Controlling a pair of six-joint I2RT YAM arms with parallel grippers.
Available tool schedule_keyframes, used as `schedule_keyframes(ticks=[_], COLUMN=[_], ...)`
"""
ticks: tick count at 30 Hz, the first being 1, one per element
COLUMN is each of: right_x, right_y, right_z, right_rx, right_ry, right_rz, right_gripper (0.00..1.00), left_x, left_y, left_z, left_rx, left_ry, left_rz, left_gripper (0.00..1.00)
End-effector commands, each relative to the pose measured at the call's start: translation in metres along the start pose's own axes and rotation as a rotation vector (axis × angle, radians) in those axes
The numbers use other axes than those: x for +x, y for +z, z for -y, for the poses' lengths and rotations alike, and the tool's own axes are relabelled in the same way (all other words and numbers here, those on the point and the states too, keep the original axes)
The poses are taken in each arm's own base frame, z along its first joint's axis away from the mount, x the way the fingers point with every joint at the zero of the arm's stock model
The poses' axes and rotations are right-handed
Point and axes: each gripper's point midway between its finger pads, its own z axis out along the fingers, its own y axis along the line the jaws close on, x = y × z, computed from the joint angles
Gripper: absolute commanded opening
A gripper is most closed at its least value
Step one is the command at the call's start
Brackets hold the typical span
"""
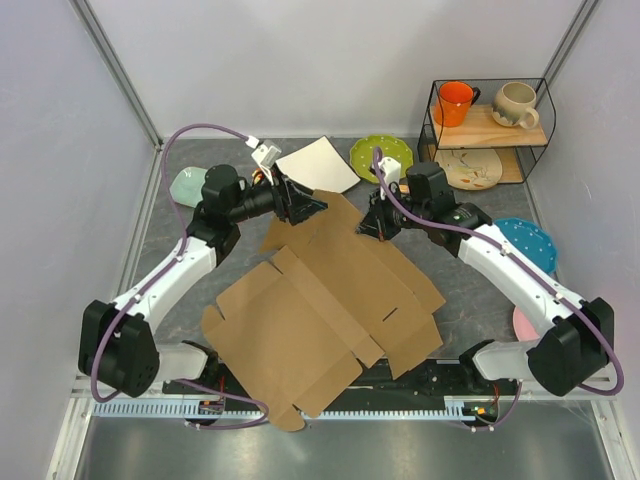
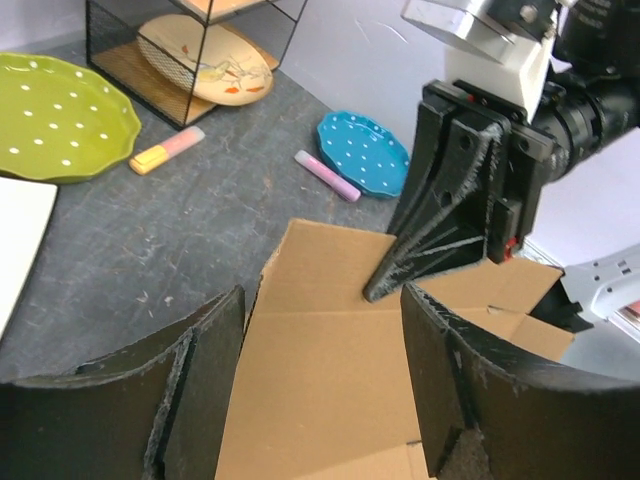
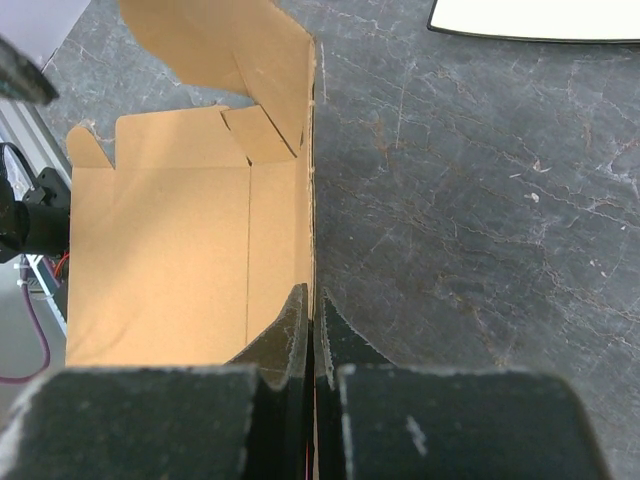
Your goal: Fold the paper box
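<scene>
The paper box (image 1: 320,310) is a large brown cardboard blank held up off the table at its far end by my right gripper, slanting down toward the front. My right gripper (image 1: 372,228) is at the box's far edge. In the right wrist view it (image 3: 313,300) is shut on the thin edge of an upright flap (image 3: 160,260). My left gripper (image 1: 303,205) is at the far left corner of the box. In the left wrist view it (image 2: 322,300) is open, with its fingers on either side of a cardboard flap (image 2: 330,370). The right gripper's tip (image 2: 373,294) rests on that same flap.
A white square plate (image 1: 318,165) and a green dotted plate (image 1: 380,157) lie behind the box. A wire shelf (image 1: 487,125) with mugs and a plate stands back right. A blue plate (image 1: 527,243), a pink plate (image 1: 522,322), a mint bowl (image 1: 188,185) and two markers (image 2: 165,150) lie around.
</scene>
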Motion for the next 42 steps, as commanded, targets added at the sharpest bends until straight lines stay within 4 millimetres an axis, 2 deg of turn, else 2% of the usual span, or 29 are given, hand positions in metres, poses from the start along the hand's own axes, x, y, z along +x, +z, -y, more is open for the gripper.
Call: schedule_keyframes(ticks=[1, 4, 8, 10, 13, 19, 22, 24, 26, 29, 32, 36, 42], right_x=[-0.020, -0.019, -0.020, -0.021, -0.019, -0.018, -0.017, -0.016, -0.015, -0.014, -0.015, -0.015, -0.011], right_y=[-0.002, -0.001, -0.001, -0.001, 0.001, 0.005, 0.004, 0.003, 0.002, 0.002, 0.001, -0.002, -0.003], right_z=[-0.003, -0.001, 0.000, -0.001, -0.003, -0.010, -0.012, -0.011, -0.011, -0.011, -0.013, -0.015, -0.015], right_rx=[-0.004, 0.005, 0.023, 0.032, 0.053, 0.080, 0.080, 0.082, 0.087, 0.087, 0.080, 0.075, 0.070], right_ry=[-0.043, -0.041, -0.039, -0.045, -0.060, -0.092, -0.096, -0.099, -0.101, -0.102, -0.106, -0.109, -0.115], right_rz=[0.059, 0.056, 0.060, 0.059, 0.047, 0.032, 0.030, 0.025, 0.027, 0.026, 0.029, 0.031, 0.024], right_gripper=[0.00, 0.00, 0.00, 0.00, 0.00, 0.00, 0.00, 0.00, 0.00, 0.00, 0.00, 0.00, 0.00], left_x=[-0.002, 0.000, 0.009, 0.015, 0.024, 0.027, 0.009, -0.011, -0.039, -0.049, -0.036, -0.027, -0.023], left_y=[-0.010, -0.014, -0.016, -0.014, -0.009, -0.002, -0.010, -0.020, -0.031, -0.034, -0.030, -0.026, -0.010], left_z=[0.026, 0.035, 0.038, 0.040, 0.042, 0.046, 0.037, 0.030, 0.041, 0.046, 0.031, 0.000, -0.016], left_rx=[0.078, 0.091, 0.080, 0.070, 0.057, 0.043, -0.063, -0.154, -0.174, -0.193, -0.263, -0.410, -0.447], left_ry=[-0.006, -0.005, -0.013, -0.016, -0.025, -0.019, 0.027, 0.078, 0.128, 0.057, -0.077, -0.147, -0.169], left_rz=[0.022, 0.027, 0.024, 0.025, 0.023, 0.022, 0.077, 0.120, 0.182, 0.186, 0.152, 0.117, 0.046], left_gripper=[0.69, 0.65, 0.54, 0.51, 0.51, 0.64, 0.72, 0.80, 0.84, 0.85, 0.84, 0.84, 0.85])
